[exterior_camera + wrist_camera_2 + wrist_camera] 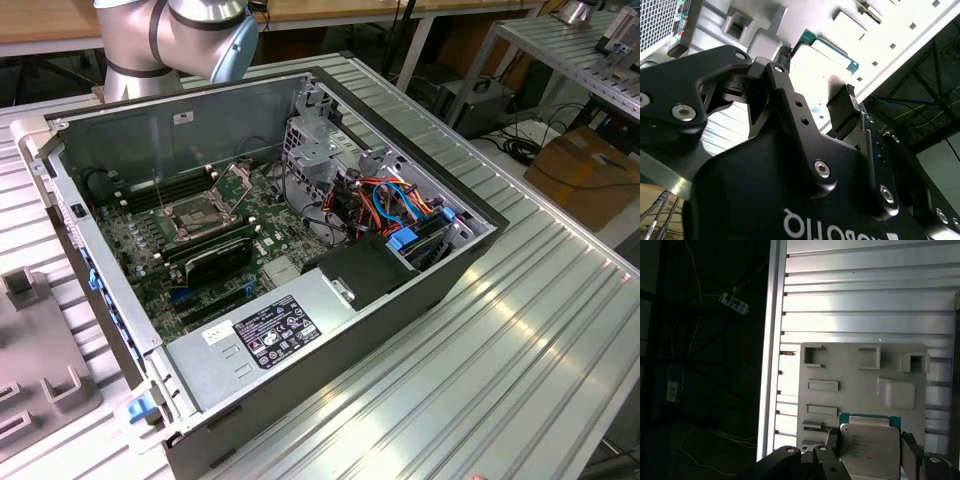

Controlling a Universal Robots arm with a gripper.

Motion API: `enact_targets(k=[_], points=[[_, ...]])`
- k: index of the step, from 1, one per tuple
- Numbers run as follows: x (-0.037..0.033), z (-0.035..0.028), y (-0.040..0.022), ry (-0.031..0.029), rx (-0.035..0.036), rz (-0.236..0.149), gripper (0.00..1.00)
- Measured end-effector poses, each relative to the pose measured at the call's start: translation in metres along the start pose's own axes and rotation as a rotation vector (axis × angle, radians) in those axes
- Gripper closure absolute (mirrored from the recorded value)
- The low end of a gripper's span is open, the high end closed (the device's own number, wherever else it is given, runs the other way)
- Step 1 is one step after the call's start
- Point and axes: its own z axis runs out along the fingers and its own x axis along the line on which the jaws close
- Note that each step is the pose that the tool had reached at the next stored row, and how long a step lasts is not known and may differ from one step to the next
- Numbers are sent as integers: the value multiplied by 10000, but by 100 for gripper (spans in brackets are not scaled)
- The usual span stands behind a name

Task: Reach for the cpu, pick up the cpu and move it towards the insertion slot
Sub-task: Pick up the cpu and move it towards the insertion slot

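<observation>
1. The cpu (870,450) is seen lying on the grey tray (860,385), between the fingers of the gripper (867,452).
2. Jaws are spread wide, 1 finger (845,107) either side, not clamped.
3. The insertion slot (203,213) is seen inside the computer case (400,300), well apart.

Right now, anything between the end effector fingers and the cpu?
Nothing. In the first wrist view the fingers flank the cpu on its grey tray, open, gaps bare.

arm (180,35): elbow joint at the exterior view's upper left
gripper (815,102): black, jaws apart, fingers (832,440) spread wide
</observation>
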Motion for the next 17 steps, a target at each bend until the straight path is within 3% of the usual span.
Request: enact_targets(k=[3, 7, 11, 17], points=[[-109, -2, -8, -2, 0, -1, 45], [-147, -19, -9, -54, 2, -2, 45], [-186, -24, -11, -67, 4, -3, 45], [-427, -29, -27, -66, 4, -4, 45]])
